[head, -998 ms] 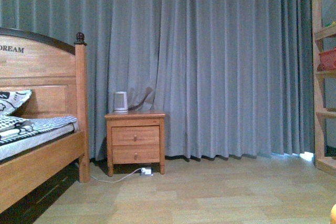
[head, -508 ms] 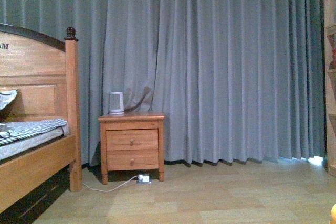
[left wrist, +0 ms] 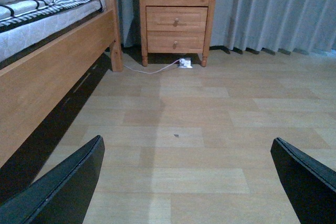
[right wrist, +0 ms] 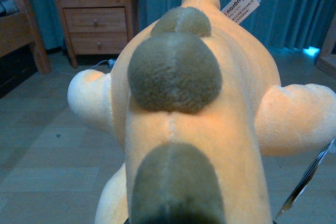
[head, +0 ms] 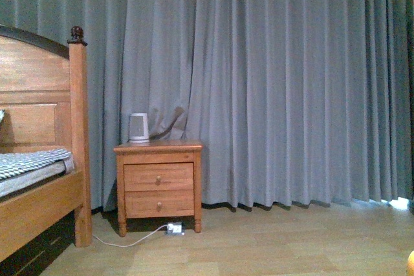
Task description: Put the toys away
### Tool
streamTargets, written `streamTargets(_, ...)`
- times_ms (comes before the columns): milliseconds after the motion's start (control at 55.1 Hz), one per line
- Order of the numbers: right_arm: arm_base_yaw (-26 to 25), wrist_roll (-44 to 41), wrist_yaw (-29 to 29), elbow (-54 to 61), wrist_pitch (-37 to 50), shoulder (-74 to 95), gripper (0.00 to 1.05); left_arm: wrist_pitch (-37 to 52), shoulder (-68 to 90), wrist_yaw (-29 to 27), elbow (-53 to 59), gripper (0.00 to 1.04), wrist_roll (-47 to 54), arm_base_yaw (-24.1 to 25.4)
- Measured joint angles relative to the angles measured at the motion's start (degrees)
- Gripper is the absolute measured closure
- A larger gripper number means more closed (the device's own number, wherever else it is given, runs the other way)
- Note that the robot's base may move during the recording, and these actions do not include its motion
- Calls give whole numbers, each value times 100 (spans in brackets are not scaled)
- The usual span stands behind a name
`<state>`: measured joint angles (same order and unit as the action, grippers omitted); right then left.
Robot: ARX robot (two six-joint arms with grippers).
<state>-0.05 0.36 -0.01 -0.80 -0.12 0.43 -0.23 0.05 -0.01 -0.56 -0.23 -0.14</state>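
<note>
The orange-yellow plush animal fills the right wrist view, seen from behind, with brownish nubs along its back, stubby limbs at both sides and a white tag near its top. A sliver of it shows at the front view's lower right corner. My right gripper is shut on it, its jaws hidden under the plush. My left gripper is open and empty above the wooden floor, with its dark fingertips far apart.
A wooden bed stands at the left. A two-drawer nightstand with a small white appliance stands beside it. A power strip and cable lie under it. Grey curtains cover the far wall.
The front view has moved forward toward the curtain. The bed has slid further left, and the wooden shelf at the right has left the view.
</note>
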Motion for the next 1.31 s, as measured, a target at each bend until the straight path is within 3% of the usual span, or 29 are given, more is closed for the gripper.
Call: streamTargets(1307,0,0,0,0,0,0,97,0,-2,-2,0,6,0,0)
